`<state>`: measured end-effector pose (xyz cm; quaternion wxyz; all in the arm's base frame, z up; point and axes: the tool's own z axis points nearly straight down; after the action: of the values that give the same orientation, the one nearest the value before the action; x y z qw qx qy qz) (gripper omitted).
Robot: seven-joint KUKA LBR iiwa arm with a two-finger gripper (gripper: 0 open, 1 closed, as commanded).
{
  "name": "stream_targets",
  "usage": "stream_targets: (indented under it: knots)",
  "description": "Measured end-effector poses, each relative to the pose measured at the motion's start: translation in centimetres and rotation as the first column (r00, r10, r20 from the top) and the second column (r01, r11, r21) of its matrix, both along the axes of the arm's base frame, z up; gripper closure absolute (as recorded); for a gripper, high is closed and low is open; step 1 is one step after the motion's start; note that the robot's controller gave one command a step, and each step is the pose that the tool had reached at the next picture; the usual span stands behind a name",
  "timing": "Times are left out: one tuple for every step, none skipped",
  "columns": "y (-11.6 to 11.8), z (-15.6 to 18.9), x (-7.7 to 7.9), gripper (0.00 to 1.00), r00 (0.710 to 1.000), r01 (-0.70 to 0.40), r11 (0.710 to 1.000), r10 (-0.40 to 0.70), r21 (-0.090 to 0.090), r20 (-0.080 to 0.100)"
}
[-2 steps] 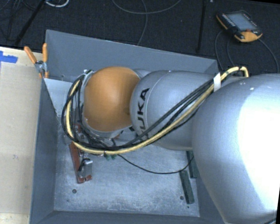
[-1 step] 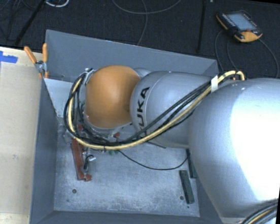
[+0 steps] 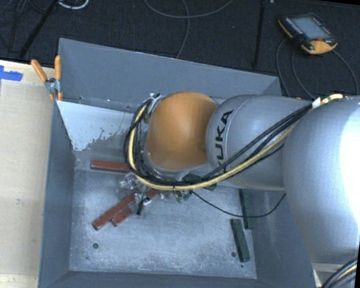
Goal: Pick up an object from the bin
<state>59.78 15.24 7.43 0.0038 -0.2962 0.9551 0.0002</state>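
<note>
My gripper [image 3: 136, 195] pokes out from under the wrist's orange cover, left of the bin's middle. It is down at the upper right end of a reddish-brown flat bar [image 3: 113, 215] that lies slanted on the bin floor. Whether it has hold of that bar I cannot tell. A second reddish-brown bar [image 3: 108, 165] lies level just above and to the left, at the foot of the bin's sloping back wall.
A dark grey bar [image 3: 241, 240] lies on the floor at the right. Another dark bar [image 3: 246, 205] sits above it, partly under the arm. The arm and its cables cover the bin's upper right.
</note>
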Motion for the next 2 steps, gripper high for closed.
stream_targets:
  knots:
    - [0.02,-0.29,-0.17,0.00,1.000,0.001,1.000,-0.001,0.000,-0.003]
    - [0.06,-0.07,-0.10,1.00,1.000,0.002,1.000,-0.002,0.000,-0.003]
